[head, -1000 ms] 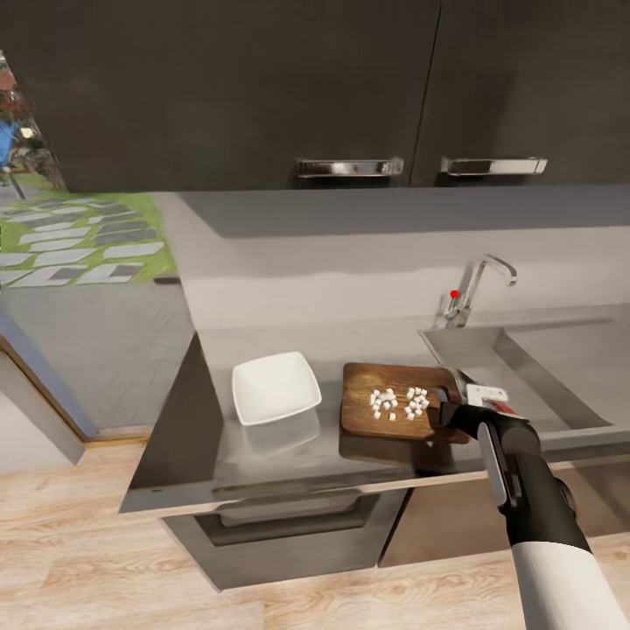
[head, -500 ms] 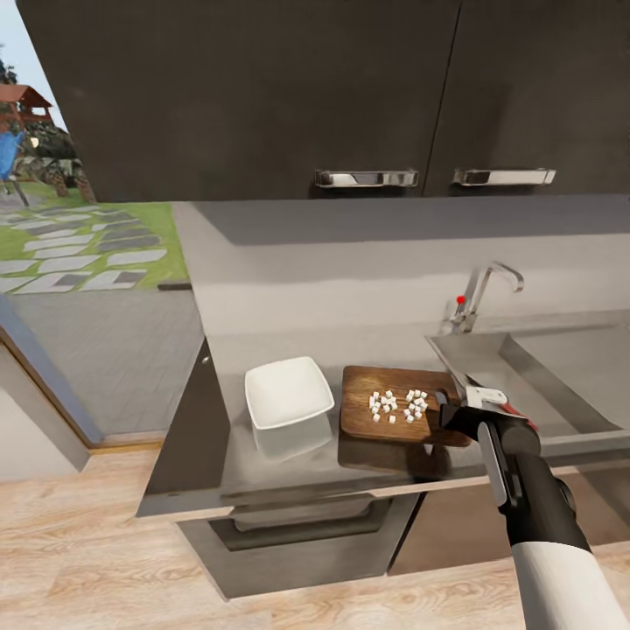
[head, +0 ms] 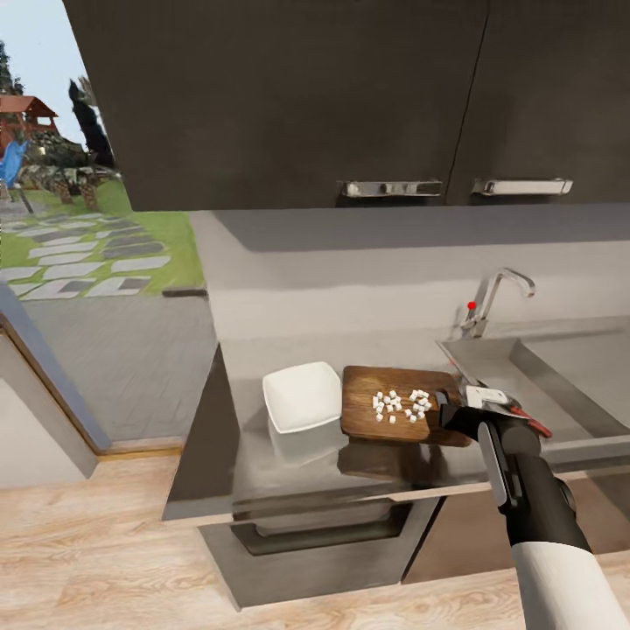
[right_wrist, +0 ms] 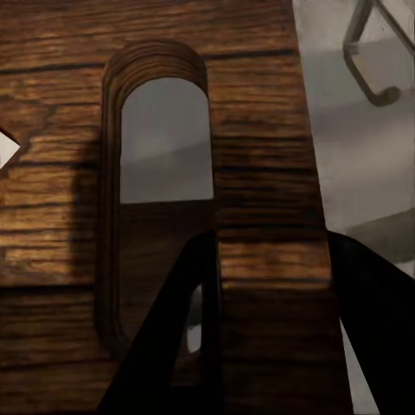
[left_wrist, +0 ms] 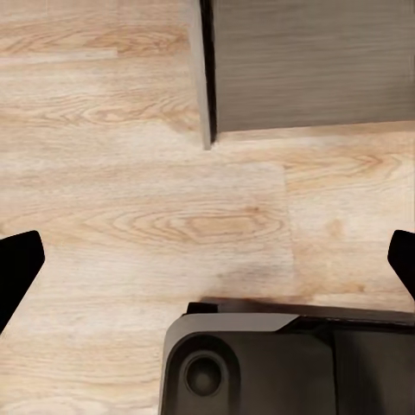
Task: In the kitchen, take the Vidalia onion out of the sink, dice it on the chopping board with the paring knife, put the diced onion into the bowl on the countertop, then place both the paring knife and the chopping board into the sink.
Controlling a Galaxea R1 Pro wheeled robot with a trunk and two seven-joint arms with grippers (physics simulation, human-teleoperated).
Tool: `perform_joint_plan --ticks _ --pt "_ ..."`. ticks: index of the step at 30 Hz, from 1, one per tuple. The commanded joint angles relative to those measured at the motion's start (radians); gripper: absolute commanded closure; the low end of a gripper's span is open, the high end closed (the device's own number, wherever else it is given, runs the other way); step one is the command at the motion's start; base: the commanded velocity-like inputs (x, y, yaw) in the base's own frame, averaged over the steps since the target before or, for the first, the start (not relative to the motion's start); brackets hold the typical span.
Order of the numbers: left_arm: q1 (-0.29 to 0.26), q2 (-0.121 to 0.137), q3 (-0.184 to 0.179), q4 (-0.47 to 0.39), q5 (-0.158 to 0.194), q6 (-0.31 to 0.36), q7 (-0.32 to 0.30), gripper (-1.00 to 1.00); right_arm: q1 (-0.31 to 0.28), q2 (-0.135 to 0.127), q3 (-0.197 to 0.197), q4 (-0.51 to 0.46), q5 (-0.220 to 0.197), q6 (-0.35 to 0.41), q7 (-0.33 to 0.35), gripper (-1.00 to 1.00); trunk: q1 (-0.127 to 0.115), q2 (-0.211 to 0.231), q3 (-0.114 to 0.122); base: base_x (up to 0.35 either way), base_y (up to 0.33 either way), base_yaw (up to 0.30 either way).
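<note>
Right wrist view: the right gripper (right_wrist: 272, 324) has its two dark fingers clamped on the handle end of the chopping board (right_wrist: 173, 130), one finger (right_wrist: 169, 346) reaching through the oblong slot (right_wrist: 164, 143) and the other finger (right_wrist: 380, 337) on the outer edge, so the strip of wood between slot and edge sits pinched between the jaws. Past the board's edge lies grey steel, with the reflection of the tap on it.

In the head view the right gripper (head: 459, 411) sits at the right end of the chopping board (head: 367, 420), which is held up above the countertop (head: 245, 455) with that end just beside the sink (head: 569, 385). A red piece near the gripper, over the sink's near rim, may be the paring knife, but I cannot tell. A scatter of small white onion dice (head: 401, 404) lies across the board's middle, just left of the jaws. The white square bowl (head: 303, 396) stands just left of the board. The chrome tap (head: 499, 297) with its red knob rises at the sink's far left corner. Dark wall cabinets (head: 289, 96) with bar handles hang above.

In the left wrist view the left gripper (left_wrist: 207, 259) hangs over light wooden floor (left_wrist: 130, 156), its fingertips (left_wrist: 17, 268) wide apart with nothing between them, with a grey cabinet corner (left_wrist: 303, 60) beyond.
</note>
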Motion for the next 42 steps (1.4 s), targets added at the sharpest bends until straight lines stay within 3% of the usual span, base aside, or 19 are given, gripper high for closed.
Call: perform_joint_plan --ticks 1,14,34,42 --pt "0.0 0.001 -0.008 -0.001 0.01 -0.002 0.007 -1.0 -0.001 0.0 -0.001 -0.001 0.002 0.005 0.006 1.0 0.001 -0.002 0.0 0.0 0.301 0.0" --pt "-0.001 0.001 -0.008 -0.001 0.01 -0.002 0.007 -1.0 -0.001 0.0 -0.001 -0.001 0.002 0.005 0.005 1.0 0.001 -0.002 0.021 0.007 0.109 0.0" --pt "-0.001 0.001 -0.008 0.0 0.01 -0.002 0.007 -1.0 -0.001 0.002 -0.001 -0.001 0.002 0.005 0.005 1.0 0.001 -0.002 0.053 0.147 0.263 0.0" --pt "0.0 0.001 -0.008 0.0 0.01 -0.002 0.007 -1.0 -0.001 0.002 -0.001 -0.001 0.002 0.005 0.005 1.0 0.001 -0.002 0.066 0.076 0.084 0.0"
